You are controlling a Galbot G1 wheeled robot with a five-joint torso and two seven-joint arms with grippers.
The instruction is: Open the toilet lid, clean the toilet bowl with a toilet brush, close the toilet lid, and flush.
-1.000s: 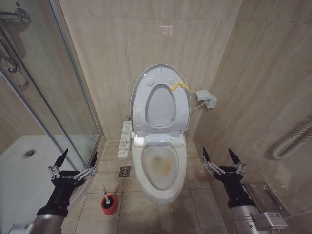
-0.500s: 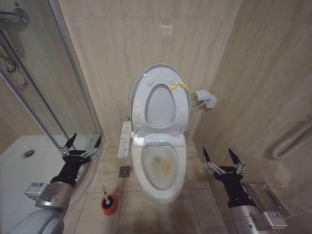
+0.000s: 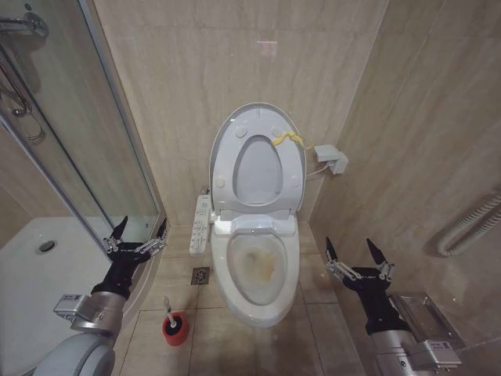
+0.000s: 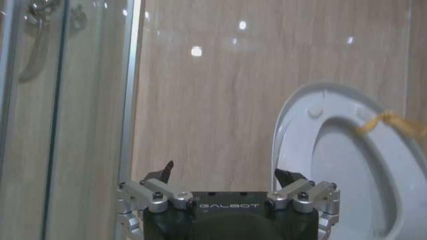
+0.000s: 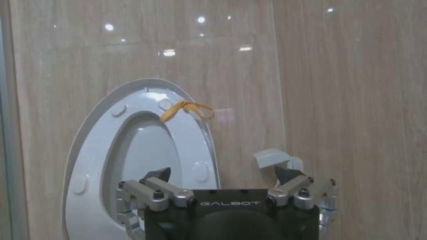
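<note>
The toilet lid [image 3: 257, 160] stands up. Both tools are open and empty: the left tool [image 3: 138, 240] hovers above the toilet brush [image 3: 169, 315], well clear of the red holder [image 3: 175, 329].

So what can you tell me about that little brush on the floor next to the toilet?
The toilet brush has a thin white stick handle that rises, slightly tilted, from a small red round holder cup; its dark head sits down in the cup. It looks like plastic. It stands on the beige floor tiles on the robot's left of the toilet bowl, apart from it. Nothing grips it: the left gripper hovers open above it.
</note>
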